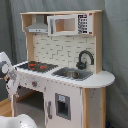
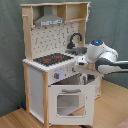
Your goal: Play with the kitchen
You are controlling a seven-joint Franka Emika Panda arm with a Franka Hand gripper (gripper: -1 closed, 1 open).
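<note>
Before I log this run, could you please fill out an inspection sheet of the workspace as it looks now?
Surface: light wooden floor, bare where visible.
Job's things: toy kitchen upright; stovetop, black faucet at sink, grey hood, oven door open.
Clutter: nothing seen.
Grippers: gripper at the counter's front edge, beside the stovetop; finger state unclear.
Cables: nothing seen.
Surroundings: grey curtain behind the kitchen.

You see the kitchen (image 2: pixel 55 75) standing on the floor (image 2: pixel 15 117) before a curtain (image 2: pixel 10 40). In the second exterior view, its stovetop (image 2: pixel 51 59) lies left of the sink (image 2: pixel 77 51), the faucet (image 2: pixel 75 39) behind the sink, the hood (image 2: pixel 49 20) above, the oven door (image 2: pixel 70 102) below the counter. The arm (image 2: pixel 102 57) reaches in from the second exterior view's right, at the counter's front edge.
</note>
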